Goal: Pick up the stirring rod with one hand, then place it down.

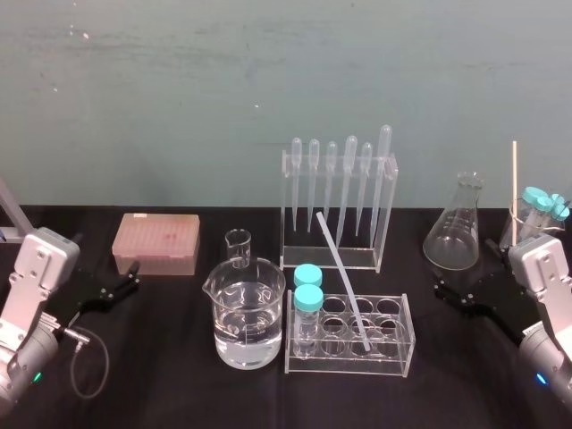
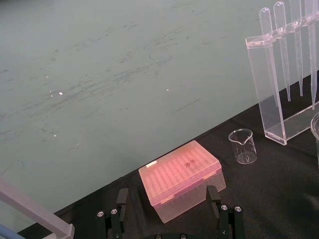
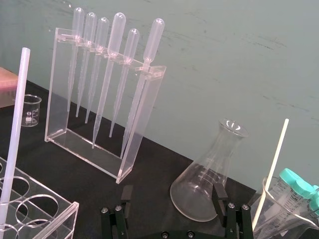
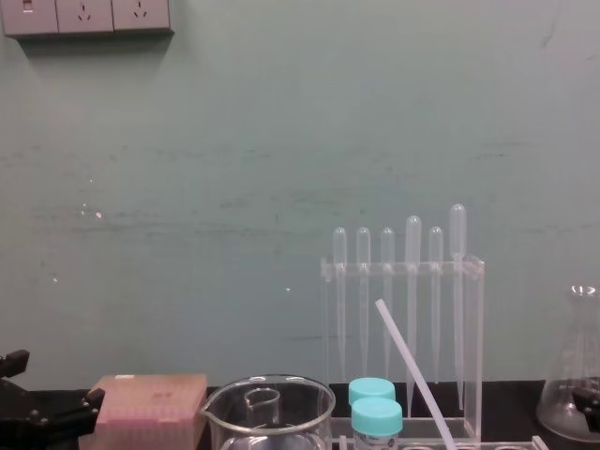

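The stirring rod (image 1: 343, 279) leans tilted in a well of the clear test tube rack (image 1: 393, 360). It is off to the left of the right hand (image 3: 172, 189) and well apart from the left hand (image 2: 168, 191). Both hands sit low over the black surface (image 1: 161, 384), fingers spread wide, grasping nothing.

We look down from the head, level from the chest; all four views share the pipette rack (image 1: 338, 255).
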`<state>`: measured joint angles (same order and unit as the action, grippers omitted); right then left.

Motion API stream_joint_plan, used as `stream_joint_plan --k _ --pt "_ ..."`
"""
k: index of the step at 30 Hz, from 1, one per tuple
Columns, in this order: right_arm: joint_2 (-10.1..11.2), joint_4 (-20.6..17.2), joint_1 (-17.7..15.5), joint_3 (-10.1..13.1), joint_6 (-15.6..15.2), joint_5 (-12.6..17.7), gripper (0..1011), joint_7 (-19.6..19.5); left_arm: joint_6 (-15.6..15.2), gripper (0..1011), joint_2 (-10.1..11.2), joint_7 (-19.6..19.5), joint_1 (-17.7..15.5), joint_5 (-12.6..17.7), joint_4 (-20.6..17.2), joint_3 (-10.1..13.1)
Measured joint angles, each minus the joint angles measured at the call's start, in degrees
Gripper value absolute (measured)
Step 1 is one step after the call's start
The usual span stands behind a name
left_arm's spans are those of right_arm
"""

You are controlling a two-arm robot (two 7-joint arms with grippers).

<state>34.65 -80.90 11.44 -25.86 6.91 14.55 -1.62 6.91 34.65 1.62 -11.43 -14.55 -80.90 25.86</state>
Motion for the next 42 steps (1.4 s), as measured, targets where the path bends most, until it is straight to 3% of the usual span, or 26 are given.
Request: stream_joint_plan --k 42 --pt "0.0 0.0 0.0 0.0 0.0 0.0 1003 0.0 0.0 1000 0.0 0.0 0.0 0.0 0.0 0.0"
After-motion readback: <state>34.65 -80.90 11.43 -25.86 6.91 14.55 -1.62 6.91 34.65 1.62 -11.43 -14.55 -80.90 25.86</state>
